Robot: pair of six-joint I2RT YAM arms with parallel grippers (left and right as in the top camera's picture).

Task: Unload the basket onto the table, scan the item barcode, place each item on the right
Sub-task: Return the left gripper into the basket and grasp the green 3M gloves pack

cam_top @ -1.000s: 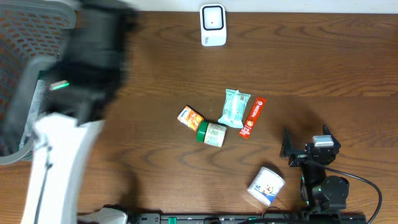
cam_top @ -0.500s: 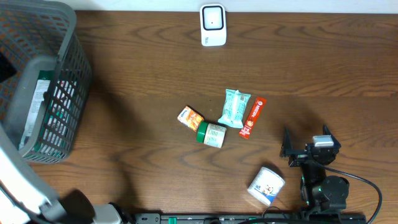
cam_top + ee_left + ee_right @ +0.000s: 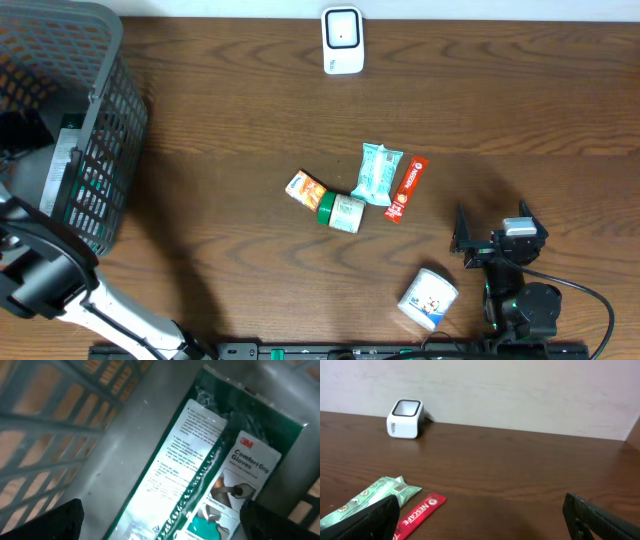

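The white barcode scanner [image 3: 341, 40] stands at the table's far edge, also in the right wrist view [image 3: 405, 419]. A green and white glove package [image 3: 220, 475] lies flat on the floor of the grey basket [image 3: 100, 150]. My left gripper [image 3: 160, 530] hangs open right above it, a black finger [image 3: 65, 520] on each side, holding nothing. My right gripper [image 3: 490, 235] rests open at the front right, empty [image 3: 485, 525]. Ahead of it lie a mint packet [image 3: 380, 173] and a red coffee stick [image 3: 407, 188].
An orange packet [image 3: 306, 189] and a green-lidded jar [image 3: 340, 214] lie mid-table beside the mint packet. A white cup [image 3: 428, 298] lies on its side at the front, left of the right arm. The left arm [image 3: 40, 275] crosses the front left corner.
The left arm has swept from over the basket's front toward the lower left edge of the view, uncovering the basket. The right arm and the table items have not moved.
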